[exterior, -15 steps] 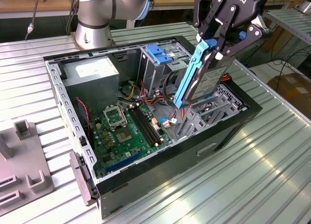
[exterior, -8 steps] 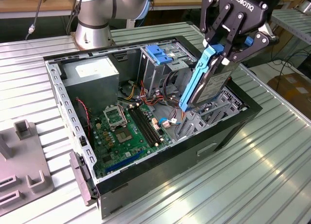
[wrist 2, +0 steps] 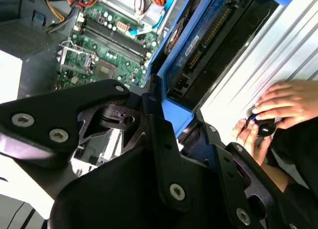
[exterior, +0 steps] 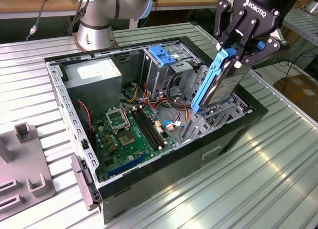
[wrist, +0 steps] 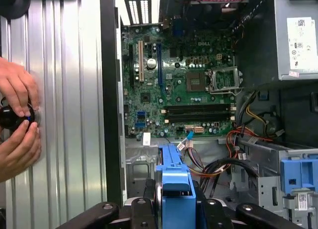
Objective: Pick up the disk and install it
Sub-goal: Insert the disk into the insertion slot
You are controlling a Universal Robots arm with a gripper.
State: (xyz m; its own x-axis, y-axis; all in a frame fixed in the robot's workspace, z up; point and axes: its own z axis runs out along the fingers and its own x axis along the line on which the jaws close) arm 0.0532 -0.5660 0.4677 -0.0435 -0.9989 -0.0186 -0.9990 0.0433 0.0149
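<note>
The disk (exterior: 218,85), grey metal with a blue carrier frame, hangs tilted and nearly on edge over the open computer case (exterior: 174,154), at the exterior view's right. Its lower end dips toward the metal bay just inside the case's wall. My gripper (exterior: 237,57) is shut on the disk's upper end, one finger on each face. In the second wrist view the disk (wrist 2: 208,35) runs away from the black fingers (wrist 2: 164,134), showing its connector edge. In the first wrist view the blue frame (wrist: 176,189) sticks out between the finger bases above the case floor.
Inside the case lie the green motherboard (exterior: 131,132), the grey power-supply box (exterior: 94,72), a metal drive cage with a blue bracket (exterior: 161,55) and loose cables (wrist: 233,154). A person's hands (wrist: 17,119) hold a small black object on the ribbed table beside the case. A grey fixture (exterior: 22,159) stands at the exterior view's left.
</note>
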